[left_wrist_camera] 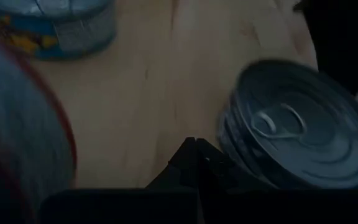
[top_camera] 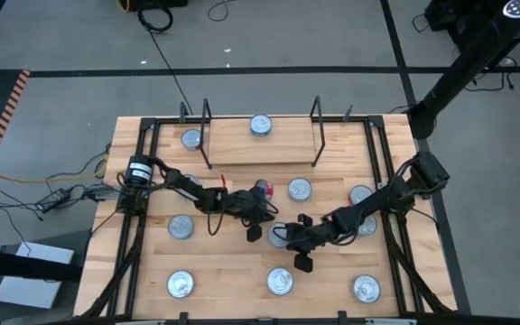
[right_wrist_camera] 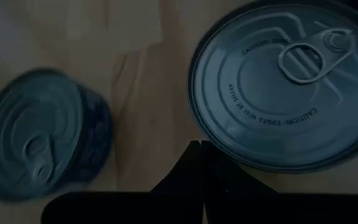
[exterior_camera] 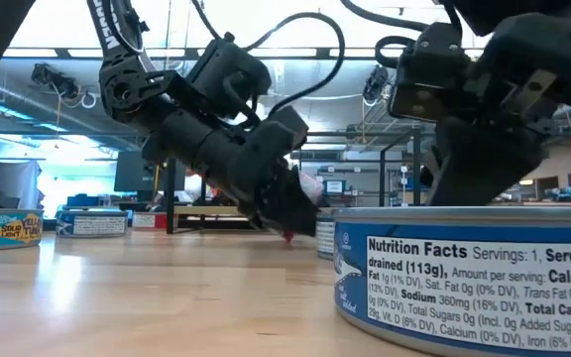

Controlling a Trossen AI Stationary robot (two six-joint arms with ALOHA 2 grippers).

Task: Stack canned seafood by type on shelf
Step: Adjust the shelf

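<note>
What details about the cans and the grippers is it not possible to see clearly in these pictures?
- High view: label colours of most tins, such as the tin on the shelf; only lids show from above.
- High view: the tin between the arms is partly covered by the right gripper.
- Left wrist view: a red-edged object is too blurred to identify.
- Low view: the near can is cut off by the picture's edge.
</note>
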